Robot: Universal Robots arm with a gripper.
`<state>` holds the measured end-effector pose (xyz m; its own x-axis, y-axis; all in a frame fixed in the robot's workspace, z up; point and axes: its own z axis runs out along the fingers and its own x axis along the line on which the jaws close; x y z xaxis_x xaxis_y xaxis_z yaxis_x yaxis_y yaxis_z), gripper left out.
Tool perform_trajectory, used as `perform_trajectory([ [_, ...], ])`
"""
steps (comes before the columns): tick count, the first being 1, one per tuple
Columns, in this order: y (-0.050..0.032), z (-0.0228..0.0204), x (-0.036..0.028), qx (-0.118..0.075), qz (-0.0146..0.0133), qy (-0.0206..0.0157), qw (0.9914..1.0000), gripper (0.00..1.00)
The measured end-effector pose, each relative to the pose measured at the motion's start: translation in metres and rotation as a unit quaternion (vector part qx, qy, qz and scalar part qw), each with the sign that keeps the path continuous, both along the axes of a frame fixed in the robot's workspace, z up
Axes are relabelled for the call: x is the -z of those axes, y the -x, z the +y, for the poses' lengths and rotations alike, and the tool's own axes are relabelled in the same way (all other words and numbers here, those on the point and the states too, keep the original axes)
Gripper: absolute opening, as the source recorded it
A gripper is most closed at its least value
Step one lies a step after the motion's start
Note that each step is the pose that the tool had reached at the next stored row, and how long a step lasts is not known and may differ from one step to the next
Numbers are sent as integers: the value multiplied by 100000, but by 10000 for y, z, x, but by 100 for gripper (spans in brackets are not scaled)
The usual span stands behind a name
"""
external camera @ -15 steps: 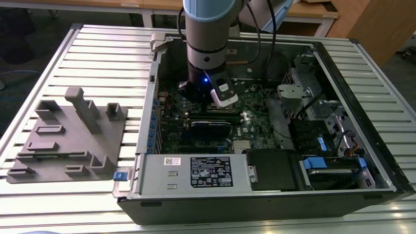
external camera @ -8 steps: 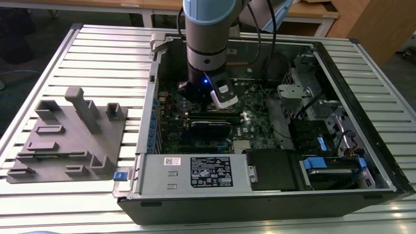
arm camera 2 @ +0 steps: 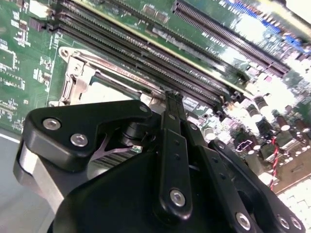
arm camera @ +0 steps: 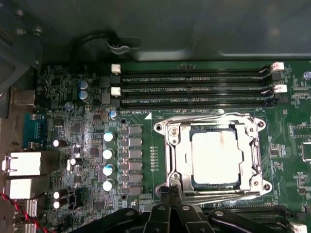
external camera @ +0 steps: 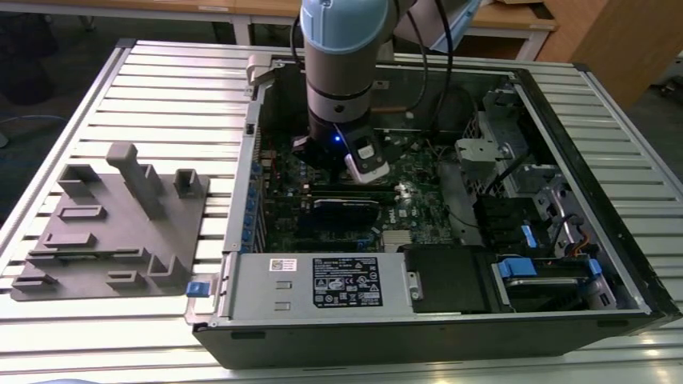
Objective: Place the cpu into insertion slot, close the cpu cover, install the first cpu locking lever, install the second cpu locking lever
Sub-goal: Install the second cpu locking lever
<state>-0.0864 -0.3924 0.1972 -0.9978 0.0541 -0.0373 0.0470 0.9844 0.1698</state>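
In the exterior view, I saw the open black desktop computer case (external camera: 555,184) lying on the slatted metal table (external camera: 160,88), with the green motherboard (external camera: 320,216) exposed inside. The grey and light-blue robot arm (external camera: 341,56) stood vertically over the board, and its black gripper (external camera: 369,178) reached down among the components.

In the second wrist view, I observed the gripper (arm camera 2: 174,99) with its two slim black fingers (arm camera 2: 171,141) pressed together, nothing visible between them. Their tips sat at the edge of the thin square silver metal cpu cover (arm camera 2: 77,73).

In the first wrist view, I noted the small flat square cpu (arm camera: 215,157) with its pale silver-grey top seated in the square metal-rimmed insertion slot (arm camera: 170,145). The cpu cover (arm camera: 250,155) lay down flat around it, framing the chip in its window. The gripper (arm camera: 170,191) met the cover's edge at one corner, fingers closed together. Long black memory slots (arm camera: 194,87) ran beside the socket.
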Motion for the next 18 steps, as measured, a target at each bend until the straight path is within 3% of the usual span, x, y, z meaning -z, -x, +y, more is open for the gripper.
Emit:
perform_trajectory([
  [2,0,-2,0,1,3,-600,99998,11],
  [4,1,-4,-1,4,8,-795,99997,11],
  [18,37,-35,25,0,21,-794,99997,11],
])
